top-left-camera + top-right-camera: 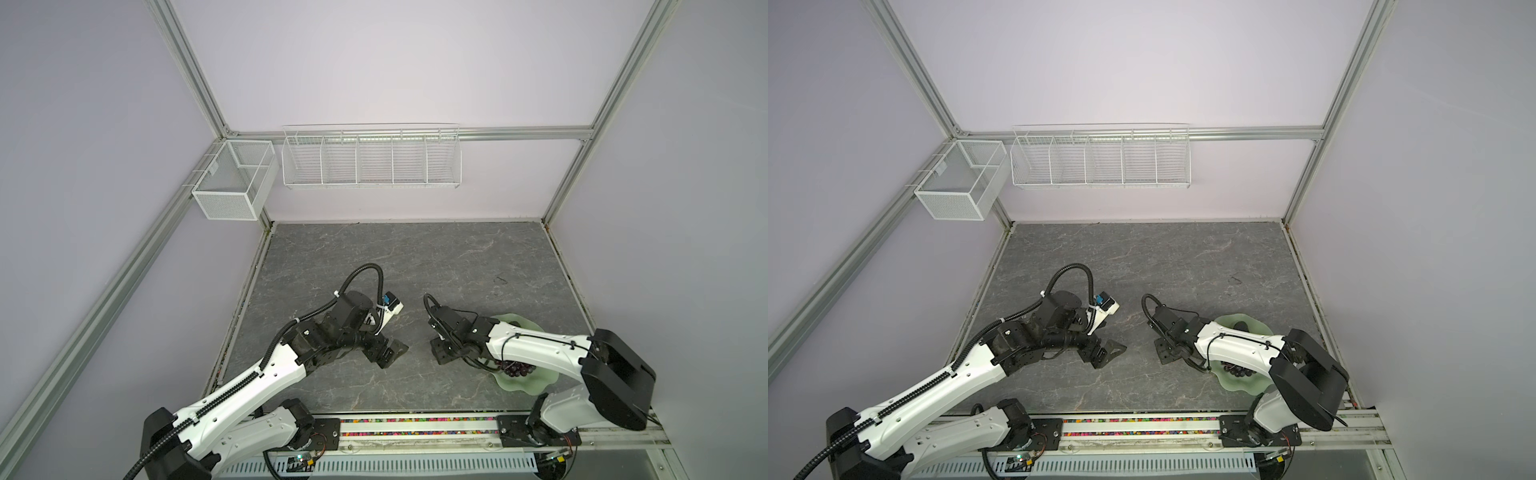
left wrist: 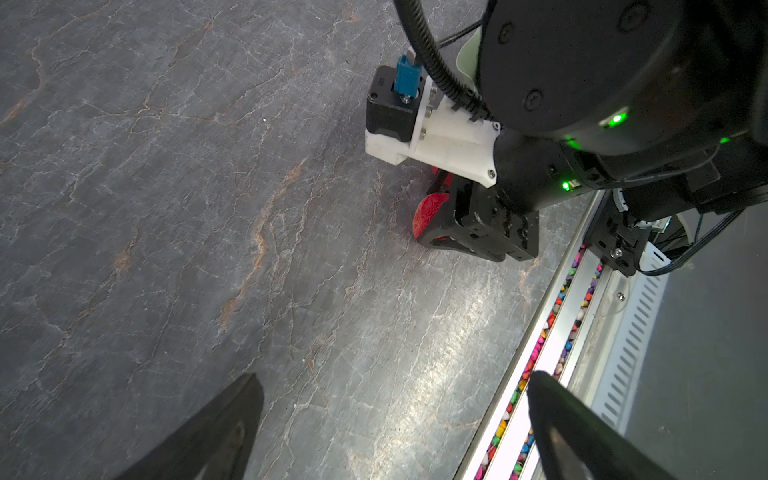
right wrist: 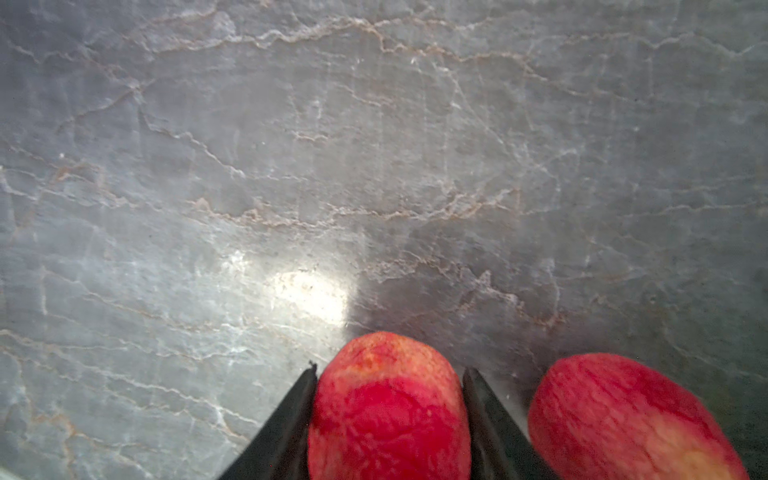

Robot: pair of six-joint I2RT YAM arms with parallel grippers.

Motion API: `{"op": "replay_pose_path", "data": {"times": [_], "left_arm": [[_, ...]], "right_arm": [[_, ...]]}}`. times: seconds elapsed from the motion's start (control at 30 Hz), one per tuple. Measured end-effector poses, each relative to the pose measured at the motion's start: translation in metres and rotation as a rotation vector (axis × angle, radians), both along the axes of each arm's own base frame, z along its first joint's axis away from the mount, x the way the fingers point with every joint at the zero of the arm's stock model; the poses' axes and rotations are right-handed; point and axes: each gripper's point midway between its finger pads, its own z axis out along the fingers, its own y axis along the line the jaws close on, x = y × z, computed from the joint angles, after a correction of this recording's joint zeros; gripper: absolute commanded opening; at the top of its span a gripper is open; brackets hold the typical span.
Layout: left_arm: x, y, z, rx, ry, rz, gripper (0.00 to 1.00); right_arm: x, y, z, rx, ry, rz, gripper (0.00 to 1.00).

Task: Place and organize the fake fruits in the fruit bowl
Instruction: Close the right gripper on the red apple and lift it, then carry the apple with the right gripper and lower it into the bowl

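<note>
Apple (image 3: 388, 411) pinched in right gripper (image 3: 390, 370), long axis along fingers (image 3: 291, 428); left gripper (image 2: 392, 377) wide.

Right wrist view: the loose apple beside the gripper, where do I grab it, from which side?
Take the loose apple across its middle, coming down from above. It is rounded, lies on the table close beside the gripped apple in the right gripper, so sideways looks cramped.

both arms: white shell links w/ black joint housings. left arm (image 1: 278, 374): black corrugated conduit (image 1: 224, 397) along the link, white zip ties. right arm (image 1: 536, 345): thin black wires, big black elbow cover (image 1: 615, 374). wrist cam mount (image 2: 449, 141) white, blue connector (image 2: 404, 79), green LEDs (image 2: 615, 119). left pincer (image 2: 392, 380): fingers (image 2: 224, 428) black, tapered.
</note>
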Motion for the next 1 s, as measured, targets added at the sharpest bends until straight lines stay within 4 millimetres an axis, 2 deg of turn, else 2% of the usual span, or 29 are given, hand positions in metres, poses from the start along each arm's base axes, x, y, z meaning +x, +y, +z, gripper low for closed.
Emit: {"op": "replay_pose_path", "data": {"times": [0.17, 0.3, 0.43, 0.63, 0.73, 0.83, 1.0], "left_arm": [[0.000, 0.000, 0.000, 0.000, 0.000, 0.000, 0.99], [-0.002, -0.002, 0.000, -0.005, 0.008, -0.015, 0.99], [-0.015, -0.015, 0.003, -0.054, 0.057, -0.102, 0.99], [-0.022, -0.035, 0.024, -0.172, 0.045, -0.193, 0.99], [-0.023, -0.041, 0.026, -0.189, 0.042, -0.221, 0.99], [-0.025, -0.047, 0.023, -0.186, 0.059, -0.249, 0.99], [-0.049, -0.066, 0.027, -0.192, 0.063, -0.366, 0.99]], "right_arm": [[0.002, -0.001, 0.012, 0.008, -0.017, -0.007, 0.47], [0.004, -0.010, 0.045, 0.045, -0.081, -0.053, 0.47], [0.000, -0.040, 0.077, 0.058, -0.143, -0.177, 0.47], [-0.019, -0.099, 0.102, 0.056, -0.194, -0.383, 0.46], [-0.031, -0.125, 0.105, 0.053, -0.205, -0.463, 0.46], [-0.041, -0.146, 0.100, 0.001, -0.189, -0.539, 0.46], [-0.052, -0.171, 0.085, -0.127, -0.153, -0.628, 0.47]]}}
